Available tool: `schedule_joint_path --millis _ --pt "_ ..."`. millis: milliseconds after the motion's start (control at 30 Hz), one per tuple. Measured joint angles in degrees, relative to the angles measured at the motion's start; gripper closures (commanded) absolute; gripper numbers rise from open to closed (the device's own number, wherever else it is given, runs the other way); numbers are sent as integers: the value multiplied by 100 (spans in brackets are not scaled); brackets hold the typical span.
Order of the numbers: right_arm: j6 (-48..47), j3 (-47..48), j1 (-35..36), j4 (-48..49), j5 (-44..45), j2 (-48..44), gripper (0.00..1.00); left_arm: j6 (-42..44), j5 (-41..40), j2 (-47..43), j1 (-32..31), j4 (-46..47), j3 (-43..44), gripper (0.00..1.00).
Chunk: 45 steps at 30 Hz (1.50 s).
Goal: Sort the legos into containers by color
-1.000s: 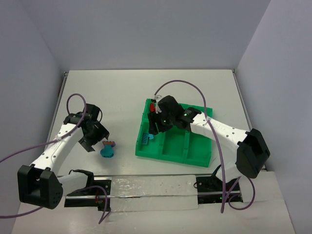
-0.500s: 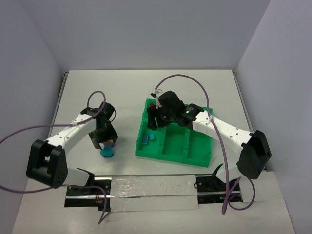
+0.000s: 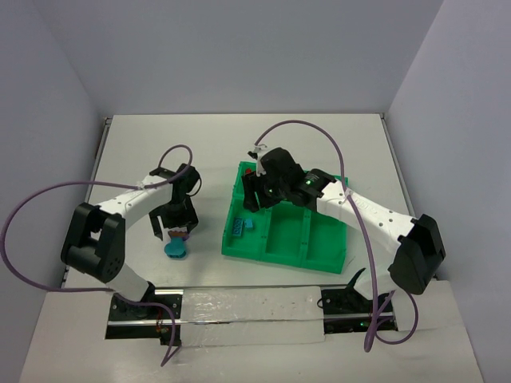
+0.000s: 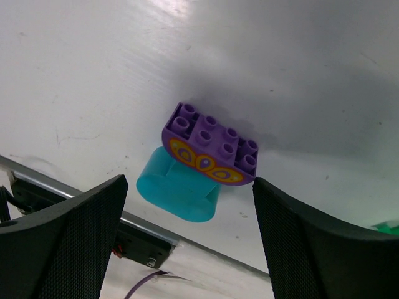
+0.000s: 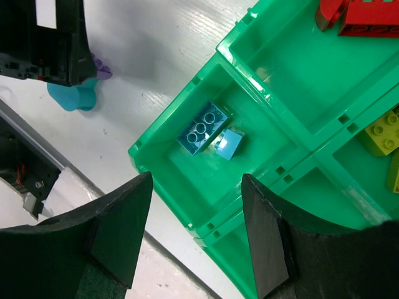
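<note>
Bright, even light comes from above. The counter [image 4: 93, 62] carries a soft grey shadow toward 1 o'clock; the tray [image 5: 262, 76] has small glare.

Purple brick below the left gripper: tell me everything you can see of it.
The purple brick looks like glossy plastic, eight studs in two rows, with a curved face printed with yellow-orange ovals. It lies on the white table against a teal rounded piece; whether they are joined is unclear. The left gripper hangs open above, touching neither.
</note>
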Motion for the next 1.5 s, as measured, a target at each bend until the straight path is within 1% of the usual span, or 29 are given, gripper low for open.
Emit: schedule_joint_path --millis 67,267,467,633,800,933,1033,1167,1267,1333,1433,1500 --pt "-10 1 0 0 20 0 34 135 66 121 0 119 0 12" --pt "-16 1 0 -18 81 0 33 440 313 454 0 466 0 20" --pt "-21 3 0 -67 142 0 34 582 667 845 2 751 188 23" --pt "-38 29 0 -135 179 0 33 621 820 1326 2 948 887 24" --pt "-66 93 0 -182 278 0 33 685 899 1988 9 1088 1943 25" --pt "-105 117 0 -219 334 0 33 701 883 2084 9 1088 2403 22" --pt "-129 117 -2 -236 351 2 33 654 833 1800 30 1010 2366 20" --pt "-147 120 -2 -249 367 5 33 294 728 672 106 682 1690 16" --pt "-162 171 -2 -256 356 54 33 -205 565 -302 138 317 1107 13" --pt "-169 229 -2 -255 334 108 33 -572 493 -787 138 99 752 11" --pt "-184 271 -2 -252 303 151 33 -1113 440 -1273 138 -109 119 11" --pt "-190 272 -2 -254 273 160 33 -1462 434 -1444 138 -291 -209 11"
